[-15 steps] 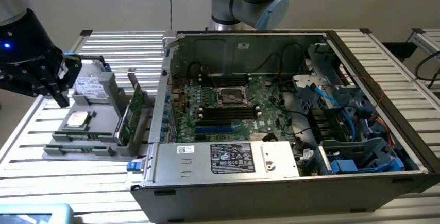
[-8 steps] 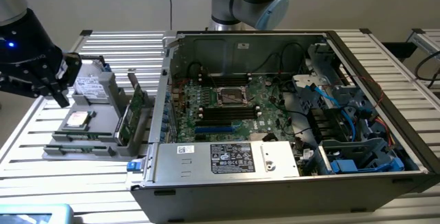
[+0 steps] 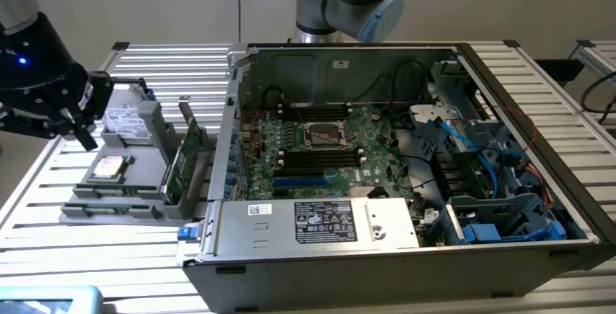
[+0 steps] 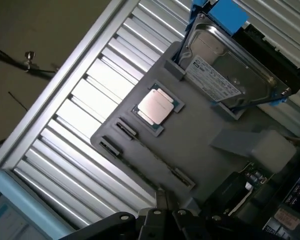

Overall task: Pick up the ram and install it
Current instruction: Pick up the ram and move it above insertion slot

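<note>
Gripper (image 3: 85, 139): black, fingers (image 4: 160, 199) pressed together with nothing held, hung over the grey tray (image 3: 125, 217), which is set by the slatted table's (image 3: 58, 256) edge at the exterior view's left. Ram (image 3: 117, 190): narrow green stick, kept on edge along the tray's front rim, apart from the gripper. Also racked in the tray are a processor (image 4: 155, 106), a hard drive (image 4: 225, 75) with a white label whose print cannot be read, and an upright green card (image 3: 190, 151). An opened computer case (image 3: 385, 274) is laid at the table's middle. Its power supply (image 3: 318, 221) is marked with a black label, wording illegible.
</note>
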{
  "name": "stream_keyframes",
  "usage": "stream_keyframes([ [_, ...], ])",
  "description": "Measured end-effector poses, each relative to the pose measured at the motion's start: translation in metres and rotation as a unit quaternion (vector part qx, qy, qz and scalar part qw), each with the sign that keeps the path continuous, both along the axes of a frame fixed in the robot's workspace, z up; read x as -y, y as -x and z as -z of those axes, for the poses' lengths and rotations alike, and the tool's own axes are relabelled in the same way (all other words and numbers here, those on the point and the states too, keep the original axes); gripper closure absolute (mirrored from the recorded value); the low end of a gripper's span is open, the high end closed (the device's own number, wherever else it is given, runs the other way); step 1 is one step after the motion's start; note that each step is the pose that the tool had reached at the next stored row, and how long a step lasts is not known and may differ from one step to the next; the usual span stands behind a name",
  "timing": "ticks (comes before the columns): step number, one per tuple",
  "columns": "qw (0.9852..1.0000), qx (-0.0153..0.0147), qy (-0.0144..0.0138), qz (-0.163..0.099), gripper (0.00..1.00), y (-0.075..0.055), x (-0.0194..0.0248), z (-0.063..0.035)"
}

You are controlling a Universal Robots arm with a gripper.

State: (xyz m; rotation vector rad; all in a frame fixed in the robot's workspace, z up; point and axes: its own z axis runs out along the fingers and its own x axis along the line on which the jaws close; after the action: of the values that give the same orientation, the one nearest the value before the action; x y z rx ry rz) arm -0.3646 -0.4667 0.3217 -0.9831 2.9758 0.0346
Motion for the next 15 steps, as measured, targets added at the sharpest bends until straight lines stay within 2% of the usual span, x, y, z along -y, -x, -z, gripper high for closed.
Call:
stream_keyframes([
  [3,0.9996,0.0000,0.0000,-0.028,0.89,0.0000,0.0000,0.0000],
  [7,0.9980,0.0001,0.0000,-0.064,0.89,0.0000,0.0000,0.0001],
  [11,0.9950,0.0001,0.0000,-0.100,0.89,0.0000,0.0000,0.0001],
  [15,0.9907,0.0002,0.0000,-0.136,0.89,0.0000,0.0000,0.0002],
])
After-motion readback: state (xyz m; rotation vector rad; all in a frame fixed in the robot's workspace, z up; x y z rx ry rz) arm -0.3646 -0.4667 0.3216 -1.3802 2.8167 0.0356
